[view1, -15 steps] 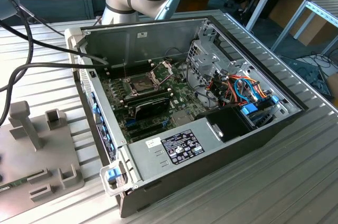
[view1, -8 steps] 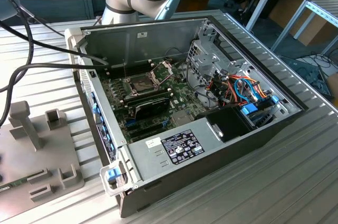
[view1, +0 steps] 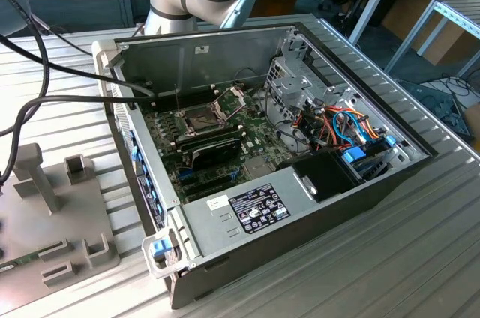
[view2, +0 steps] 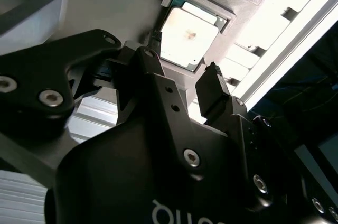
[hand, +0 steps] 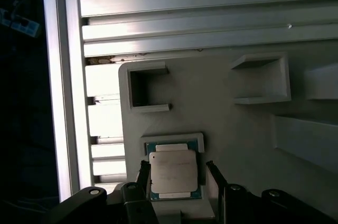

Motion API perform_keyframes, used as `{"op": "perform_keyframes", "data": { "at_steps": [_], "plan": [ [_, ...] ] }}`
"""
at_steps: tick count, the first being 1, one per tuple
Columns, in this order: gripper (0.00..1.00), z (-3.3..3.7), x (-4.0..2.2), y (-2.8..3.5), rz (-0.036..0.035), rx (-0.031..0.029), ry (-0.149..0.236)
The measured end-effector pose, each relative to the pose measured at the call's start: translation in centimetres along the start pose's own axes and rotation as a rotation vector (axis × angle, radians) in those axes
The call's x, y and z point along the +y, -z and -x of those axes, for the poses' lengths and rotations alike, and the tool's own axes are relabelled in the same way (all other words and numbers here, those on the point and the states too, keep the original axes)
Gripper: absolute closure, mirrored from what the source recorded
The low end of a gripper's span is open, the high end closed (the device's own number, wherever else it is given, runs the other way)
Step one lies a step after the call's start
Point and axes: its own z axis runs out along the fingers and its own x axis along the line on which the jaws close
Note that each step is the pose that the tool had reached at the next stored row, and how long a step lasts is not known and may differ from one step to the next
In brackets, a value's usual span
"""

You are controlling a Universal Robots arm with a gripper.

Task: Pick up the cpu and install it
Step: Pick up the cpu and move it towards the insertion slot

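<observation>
Cpu [hand: 173, 174] in grey holder [hand: 237, 129], flanked by spread fingers [hand: 214, 174] of hand [hand: 177, 166], edges partly hidden

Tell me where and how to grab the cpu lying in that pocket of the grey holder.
Take the cpu by two opposite thin edges, coming straight down from above. It lies flat, metal face up, in a shallow framed pocket of the grey holder, so nothing could likely get underneath it. The gripper is open with its fingers on either side of the chip, which looks a suitable line-up.
</observation>
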Motion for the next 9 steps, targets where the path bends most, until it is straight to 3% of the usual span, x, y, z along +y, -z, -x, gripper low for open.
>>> {"op": "perform_keyframes", "data": {
  "at_steps": [9],
  "plan": [
    [0.46, -0.03, -0.02, -0.93, 0.0001, -0.0001, 0.000]
  ]
}}
